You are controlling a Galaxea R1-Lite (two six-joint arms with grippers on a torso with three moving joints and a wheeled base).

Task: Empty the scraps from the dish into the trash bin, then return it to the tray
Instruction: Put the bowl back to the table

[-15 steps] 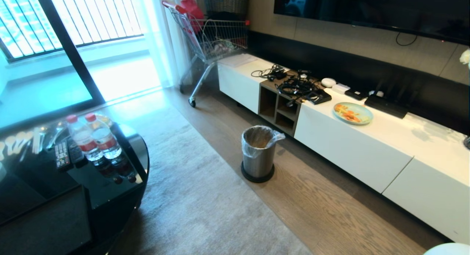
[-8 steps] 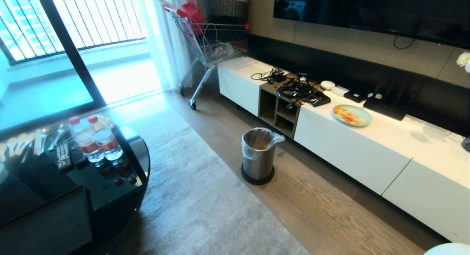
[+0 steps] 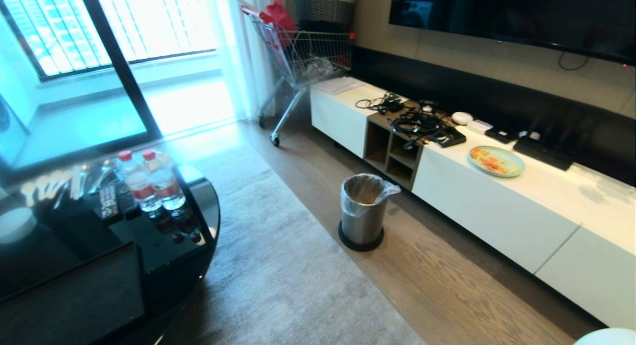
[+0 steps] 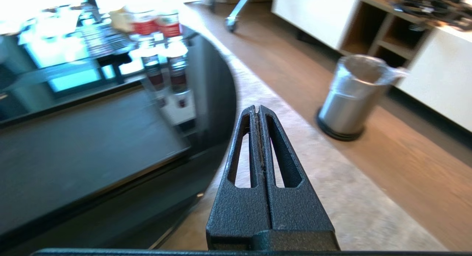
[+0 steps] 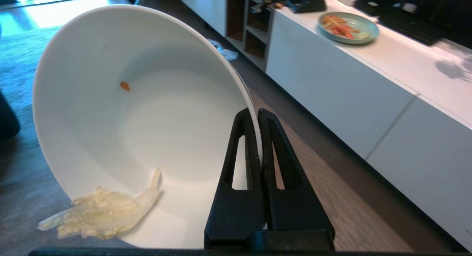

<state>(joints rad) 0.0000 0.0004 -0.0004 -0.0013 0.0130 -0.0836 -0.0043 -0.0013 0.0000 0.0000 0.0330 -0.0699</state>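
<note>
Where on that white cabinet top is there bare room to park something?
White cabinet top: bare from the blue-green plate to its near end. Past the plate it is crowded: black boxes, cable tangle. Papers lie at the far end.

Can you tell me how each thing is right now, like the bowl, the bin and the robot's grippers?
dish: tipped on its side, clamped at the rim.
scraps: heaped at the dish's low edge, not dumped.
trash bin: upright on the floor, open, lined.
right gripper: shut on the dish.
left gripper: shut, empty.
blue-green plate: flat on the cabinet, food on it.
</note>
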